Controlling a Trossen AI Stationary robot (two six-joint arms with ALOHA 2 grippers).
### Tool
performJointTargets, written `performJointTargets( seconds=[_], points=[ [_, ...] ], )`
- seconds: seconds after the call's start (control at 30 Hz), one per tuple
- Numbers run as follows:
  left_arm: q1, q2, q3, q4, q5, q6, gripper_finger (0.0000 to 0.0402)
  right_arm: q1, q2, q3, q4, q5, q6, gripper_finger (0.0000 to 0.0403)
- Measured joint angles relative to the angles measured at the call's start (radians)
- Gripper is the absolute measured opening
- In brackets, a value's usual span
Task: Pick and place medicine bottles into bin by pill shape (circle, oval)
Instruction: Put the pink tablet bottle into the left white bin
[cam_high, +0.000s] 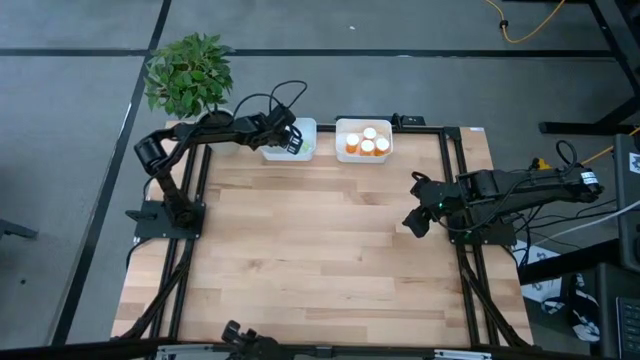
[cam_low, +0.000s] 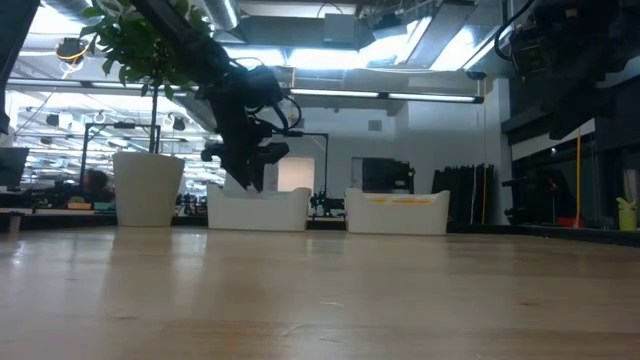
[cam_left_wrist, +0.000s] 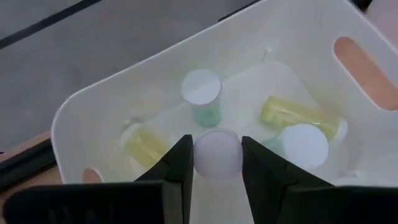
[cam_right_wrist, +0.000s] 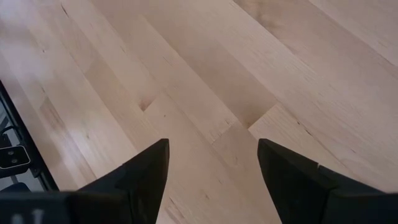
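My left gripper (cam_left_wrist: 217, 163) is over the left white bin (cam_left_wrist: 93, 106), at the table's far edge, and is shut on a small medicine bottle with a pale round cap (cam_left_wrist: 217, 152). Inside this bin a green bottle (cam_left_wrist: 202, 99) stands upright. Two yellowish bottles (cam_left_wrist: 298, 115) (cam_left_wrist: 146, 146) lie on their sides, and another white-capped one (cam_left_wrist: 303, 144) sits by the wall. In the high view the left gripper (cam_high: 290, 140) covers part of this bin. My right gripper (cam_right_wrist: 211, 168) is open over bare wood at the table's right side (cam_high: 415, 222). My left gripper pinches the bottle between its two fingers (cam_left_wrist: 180, 163), one on each side just below the cap rim (cam_left_wrist: 198, 155). The fingers slant down into the bin from the table's left. The cap faces up toward the wrist and hides the body; I cannot tell whether the bottom touches the bin.
A second white bin (cam_high: 343, 125) just to the right holds orange bottles (cam_high: 368, 143) with white caps. A potted plant (cam_high: 190, 75) stands beyond the far left corner, its white pot (cam_low: 148, 188) beside the left bin (cam_low: 258, 210). Open wooden tabletop (cam_high: 320, 250) spreads across the middle and near side.
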Motion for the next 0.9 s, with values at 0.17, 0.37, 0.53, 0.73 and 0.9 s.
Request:
performJointTargets(
  seconds=[0.17, 0.37, 0.53, 0.73, 0.9],
  points=[
    [-0.008, 0.005, -0.001, -0.021, 0.014, -0.025, 0.0094, 0.000, 0.000, 0.000, 0.000, 0.000, -0.001, 0.0247],
    [-0.038, 0.007, -0.003, -0.019, -0.001, -0.027, 0.0094, 0.000, 0.000, 0.000, 0.000, 0.011, -0.003, 0.0247],
    [-0.044, 0.013, -0.043, 0.022, -0.005, -0.044, 0.0094, 0.000, 0.000, 0.000, 0.000, 0.032, -0.004, 0.0247],
    [-0.044, 0.010, -0.073, 0.050, -0.012, -0.073, 0.0094, 0.000, 0.000, 0.000, 0.000, 0.033, -0.003, 0.0247],
    [-0.043, 0.011, -0.077, 0.083, -0.016, -0.075, 0.0094, 0.000, 0.000, 0.000, 0.000, 0.033, -0.002, 0.0247]
  ],
)
